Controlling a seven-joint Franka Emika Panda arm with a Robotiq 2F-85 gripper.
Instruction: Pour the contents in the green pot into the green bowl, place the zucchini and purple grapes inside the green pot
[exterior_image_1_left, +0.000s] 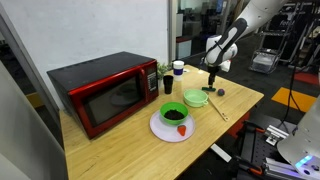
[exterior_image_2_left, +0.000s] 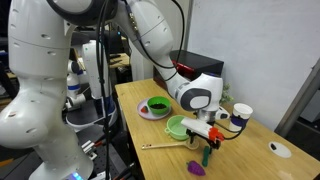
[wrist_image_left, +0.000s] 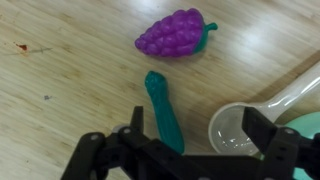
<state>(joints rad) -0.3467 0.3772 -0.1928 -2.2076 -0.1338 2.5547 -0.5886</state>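
around the work spot on the wooden bench (exterior_image_1_left: 120, 150) i see a red microwave oven (exterior_image_1_left: 105, 95), with a tall dark-green cup (exterior_image_1_left: 167, 86) and a white cup (exterior_image_1_left: 178, 67) beside it. the thin handle of a spoon lies near the wide light-green plastic pot (exterior_image_2_left: 178, 126). the head of this white plastic spoon (wrist_image_left: 240, 125) lies just beside the slim dark-green toy zucchini (wrist_image_left: 163, 108), close to one finger of the claw (wrist_image_left: 185, 150). the claw is spread wide, a finger on either side of the zucchini's near end, gripping nothing. the purple toy grapes (wrist_image_left: 175, 33) lie just past the zucchini's far tip. the claw hides the zucchini's near end. i can't tell what the pot holds. the small bright-green bowl (exterior_image_1_left: 172, 114) sits on a white round plate (exterior_image_1_left: 160, 130) with something dark inside, and a small red piece (exterior_image_1_left: 183, 129) lies beside it.
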